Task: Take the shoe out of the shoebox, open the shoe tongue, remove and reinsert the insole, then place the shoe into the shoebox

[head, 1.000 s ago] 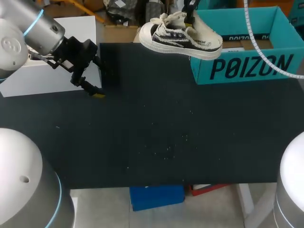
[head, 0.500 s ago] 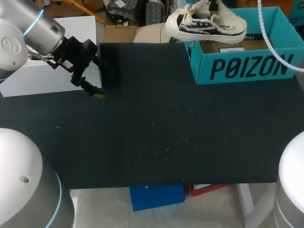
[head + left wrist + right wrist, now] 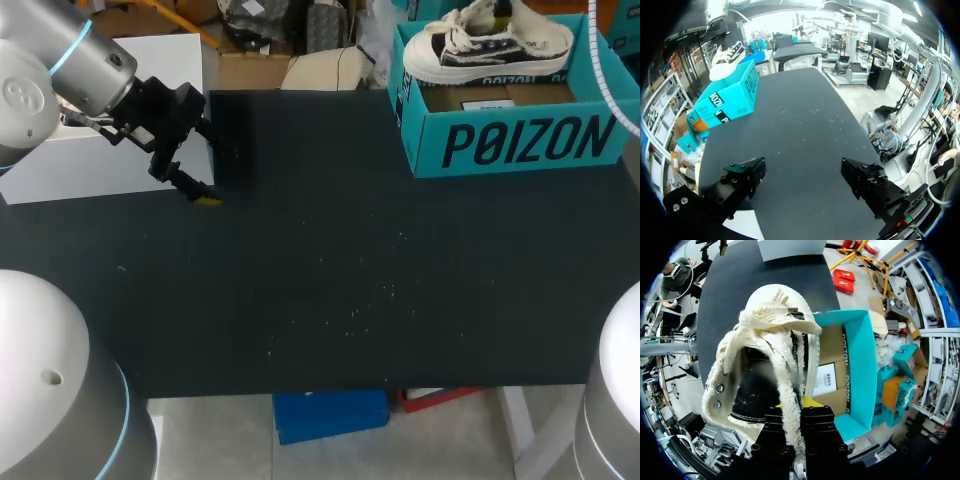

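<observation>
Two arms are shown, and only one is loaded. Head view: the shoe (image 3: 490, 45) hangs sole-down over the open box (image 3: 520, 140) at the far right of the worktop (image 3: 330, 280). Its toe points toward the middle, and it does not appear to be resting inside yet. This level pose suits lowering it straight in, probably the task's closing step. The left gripper (image 3: 215, 172) sits at the far left edge, well apart, which keeps it out of the way. Left wrist view: the left gripper's fingers (image 3: 740, 180) stand wide apart with nothing between them, and the box (image 3: 730, 102) and shoe (image 3: 729, 54) lie far ahead. Right wrist view: the right gripper (image 3: 801, 405) has its fingers closed on the frayed rim of the shoe's (image 3: 765, 355) opening. The shoe therefore extends away from the wrist, toe outermost, with the box (image 3: 860, 365) beneath. Whether the insole is seated cannot be told.
</observation>
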`<state>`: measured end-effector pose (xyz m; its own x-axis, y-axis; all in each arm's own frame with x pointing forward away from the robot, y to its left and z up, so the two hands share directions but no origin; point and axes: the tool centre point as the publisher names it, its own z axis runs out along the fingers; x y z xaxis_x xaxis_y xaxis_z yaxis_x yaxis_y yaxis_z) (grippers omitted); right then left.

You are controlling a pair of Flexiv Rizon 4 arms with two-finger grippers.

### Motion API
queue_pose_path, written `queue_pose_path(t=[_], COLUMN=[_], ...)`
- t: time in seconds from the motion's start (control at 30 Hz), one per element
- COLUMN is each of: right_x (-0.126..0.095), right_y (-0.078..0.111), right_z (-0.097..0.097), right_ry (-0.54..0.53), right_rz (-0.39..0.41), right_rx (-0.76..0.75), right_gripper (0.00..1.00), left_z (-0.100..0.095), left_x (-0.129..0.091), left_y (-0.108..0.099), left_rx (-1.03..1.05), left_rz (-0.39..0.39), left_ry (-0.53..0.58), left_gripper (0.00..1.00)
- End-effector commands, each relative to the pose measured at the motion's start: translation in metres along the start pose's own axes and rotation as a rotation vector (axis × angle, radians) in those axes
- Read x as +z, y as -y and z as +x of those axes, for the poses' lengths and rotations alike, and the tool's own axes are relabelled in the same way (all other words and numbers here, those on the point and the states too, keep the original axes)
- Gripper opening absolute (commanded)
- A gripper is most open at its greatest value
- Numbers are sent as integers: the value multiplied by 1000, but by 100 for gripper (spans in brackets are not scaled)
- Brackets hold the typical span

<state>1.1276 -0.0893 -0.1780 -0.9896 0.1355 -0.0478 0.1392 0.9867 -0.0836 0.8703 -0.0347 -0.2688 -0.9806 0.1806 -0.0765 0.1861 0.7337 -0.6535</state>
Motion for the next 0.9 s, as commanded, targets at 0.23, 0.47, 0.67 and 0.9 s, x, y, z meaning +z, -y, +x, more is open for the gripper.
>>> queue_pose_path(t=[0.23,0.47,0.67,0.9], right_x=[29,45,59,73], right_y=[34,49,54,56], right_z=[-33,-40,-40,-39], right_ry=[-117,-163,-188,-211], right_rz=[-51,-2,11,-4], right_rx=[-35,3,27,51], right_gripper=[0,0,0,0], left_z=[1,1,1,1], left_x=[1,1,1,1], left_y=[0,0,0,0], left_rx=[0,0,0,0], left_rz=[-2,-2,-2,-2], left_ry=[5,5,5,5], left_gripper=[100,100,100,100])
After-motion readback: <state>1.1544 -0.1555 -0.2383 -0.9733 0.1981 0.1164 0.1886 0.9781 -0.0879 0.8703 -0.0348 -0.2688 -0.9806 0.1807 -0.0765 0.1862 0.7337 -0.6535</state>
